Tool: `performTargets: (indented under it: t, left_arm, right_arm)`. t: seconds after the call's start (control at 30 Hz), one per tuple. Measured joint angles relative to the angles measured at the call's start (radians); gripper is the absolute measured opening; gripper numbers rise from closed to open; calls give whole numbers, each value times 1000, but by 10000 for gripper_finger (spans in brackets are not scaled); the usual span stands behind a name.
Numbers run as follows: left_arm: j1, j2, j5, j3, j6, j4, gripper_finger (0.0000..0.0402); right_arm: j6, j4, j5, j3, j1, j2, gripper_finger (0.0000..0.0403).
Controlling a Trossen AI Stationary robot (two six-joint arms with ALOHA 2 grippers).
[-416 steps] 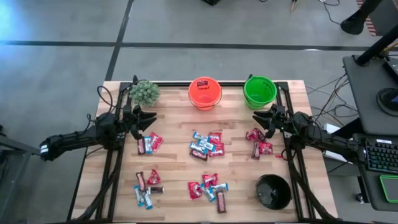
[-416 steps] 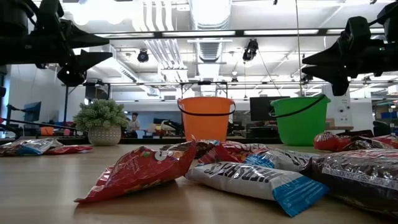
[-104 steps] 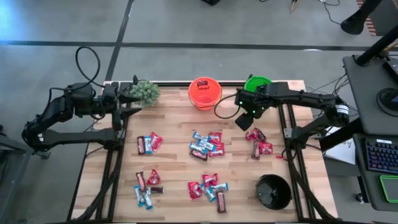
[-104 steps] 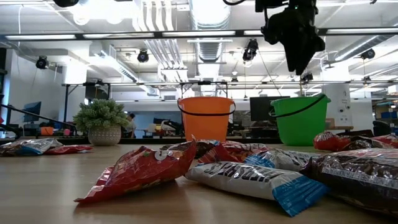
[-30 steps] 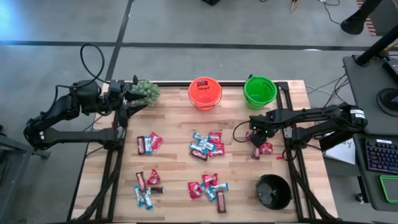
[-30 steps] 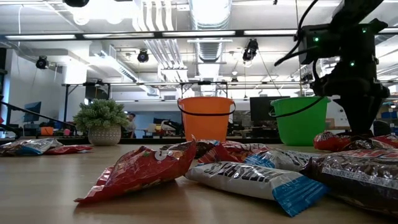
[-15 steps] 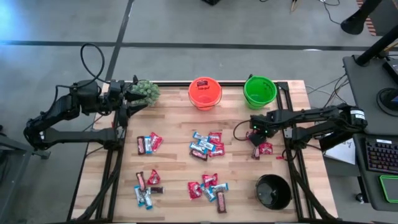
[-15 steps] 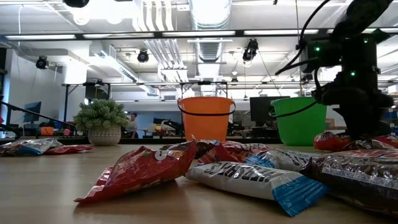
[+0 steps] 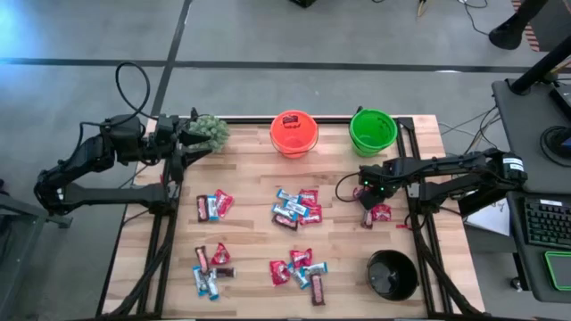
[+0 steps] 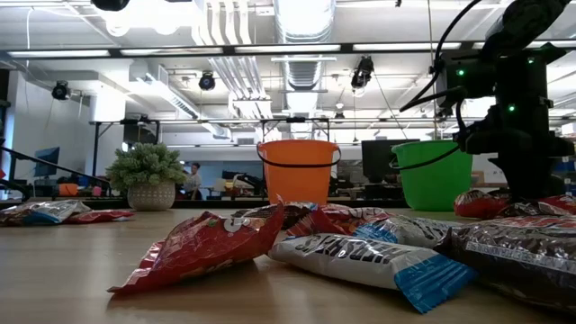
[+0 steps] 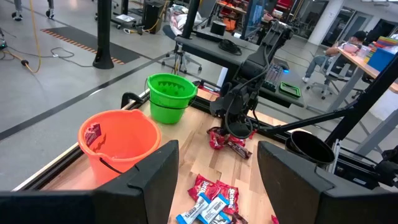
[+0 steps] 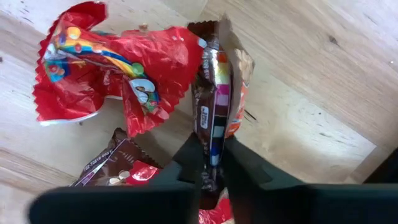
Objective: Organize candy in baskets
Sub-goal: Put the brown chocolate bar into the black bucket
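Candy lies in several small heaps on the wooden table point(image 9: 250, 232). My right gripper point(image 9: 368, 193) points down into the right-hand heap point(image 9: 378, 212) and is shut on a dark brown packet point(image 12: 214, 93); a red packet point(image 12: 99, 68) lies beside it. The orange pail point(image 9: 294, 132), with one red candy inside, and the green pail point(image 9: 373, 130) stand at the far edge, and the black bowl point(image 9: 393, 275) sits at the near right. My left gripper point(image 11: 214, 180) hovers open, raised at the far left corner. My right gripper pinches the dark brown packet between its two fingers point(image 12: 189, 158), at the packet's middle point(image 12: 211, 146). The fingers come from above, pointing down. The wrapper is squeezed into a narrow upright fold between them. Whether it is clear of the table I cannot tell.
A fuzzy green potted plant point(image 9: 207, 132) stands at the far left corner, right by my left gripper. Other candy heaps lie at left point(image 9: 214, 205), centre point(image 9: 296, 207), near left point(image 9: 210, 267) and near centre point(image 9: 302, 270). Bare wood lies between the heaps.
My right gripper has sunk well down onto the right-hand candy heap.
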Motion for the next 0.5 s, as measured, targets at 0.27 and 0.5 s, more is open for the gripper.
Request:
performTargets:
  t: [0.27, 0.5]
  left_arm:
    - [0, 0, 0, 0, 0, 0, 201]
    - [0, 0, 1, 0, 0, 0, 201]
  right_arm:
    - [18, -11, -12, 2, 0, -1, 14]
    - [21, -72, -26, 55, 0, -18, 13]
